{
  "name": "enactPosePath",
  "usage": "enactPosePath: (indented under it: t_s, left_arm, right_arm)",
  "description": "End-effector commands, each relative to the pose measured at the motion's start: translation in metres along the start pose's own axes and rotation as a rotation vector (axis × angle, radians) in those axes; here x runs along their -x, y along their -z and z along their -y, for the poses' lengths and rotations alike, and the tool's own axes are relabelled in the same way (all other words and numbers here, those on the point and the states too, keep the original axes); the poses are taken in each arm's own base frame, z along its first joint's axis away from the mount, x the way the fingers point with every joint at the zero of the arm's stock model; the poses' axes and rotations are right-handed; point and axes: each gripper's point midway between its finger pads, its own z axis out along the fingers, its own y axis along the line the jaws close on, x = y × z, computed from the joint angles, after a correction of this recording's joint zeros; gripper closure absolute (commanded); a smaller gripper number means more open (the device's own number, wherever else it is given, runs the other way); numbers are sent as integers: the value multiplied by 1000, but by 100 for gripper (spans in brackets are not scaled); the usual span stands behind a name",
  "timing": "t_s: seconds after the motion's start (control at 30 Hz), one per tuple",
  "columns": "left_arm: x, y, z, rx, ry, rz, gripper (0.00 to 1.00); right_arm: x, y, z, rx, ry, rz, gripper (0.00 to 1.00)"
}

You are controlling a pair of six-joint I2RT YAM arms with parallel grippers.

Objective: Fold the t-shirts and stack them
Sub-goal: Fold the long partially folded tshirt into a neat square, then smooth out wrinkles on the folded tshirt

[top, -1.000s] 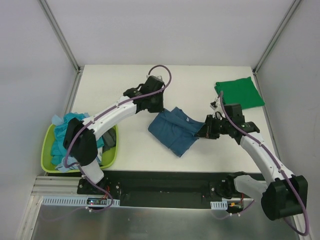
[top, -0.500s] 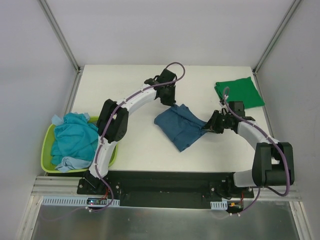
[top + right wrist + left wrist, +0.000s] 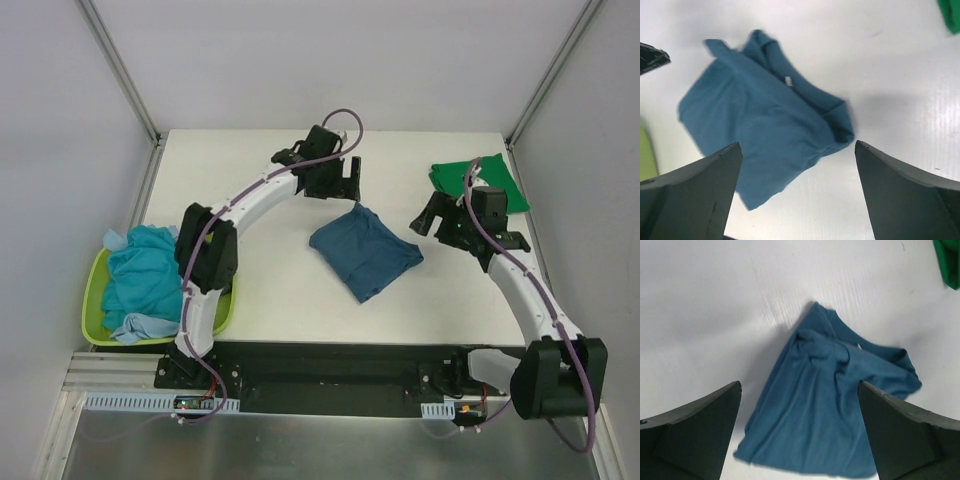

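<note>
The left fingers (image 3: 695, 435) are spread wide apart and grasp nothing. Through the left wrist camera, the two dark fingers frame a dark teal-blue t-shirt (image 3: 825, 410) lying on the white bench (image 3: 715, 300) below them, without touching it. The right fingers (image 3: 690, 195) are likewise spread wide and empty, with the same shirt seen between them on the bench.

From the overhead camera, the left fingers hang just past the far corner of the teal-blue t-shirt and the right fingers hang just beside its right corner. The shirt lies near the middle of the bench as a roughly folded, slightly rumpled square set at an angle like a diamond. Its collar side is turned toward the right arm.

A bright green t-shirt (image 3: 480, 185) lies folded flat near the far right corner of the bench, just behind the right arm's wrist. At the near left edge sits a lime-green basket (image 3: 92, 300) piled with crumpled light turquoise t-shirts (image 3: 150, 275). The left arm reaches in a long white arc from its base past the basket toward the middle of the bench.
</note>
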Motion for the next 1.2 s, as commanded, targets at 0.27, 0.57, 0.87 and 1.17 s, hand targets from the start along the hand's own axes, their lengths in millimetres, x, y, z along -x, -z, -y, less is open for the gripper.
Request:
enactPosePath:
  t_s: [0.27, 0.57, 0.87, 1.17]
  left_arm:
    - [-69, 92, -14, -33, 29, 30, 1]
    - [-70, 78, 4, -163, -40, 6, 1]
    - [-73, 24, 33, -376, -105, -96, 1]
    - [-157, 1, 0, -310, 16, -300, 1]
  right_arm:
    - [-36, -24, -144, 411, 125, -150, 4]
    - [-13, -132, -133, 274, 70, -242, 4]
    - [-48, -181, -105, 251, 46, -398, 4]
    - [-40, -182, -109, 294, 63, -406, 4]
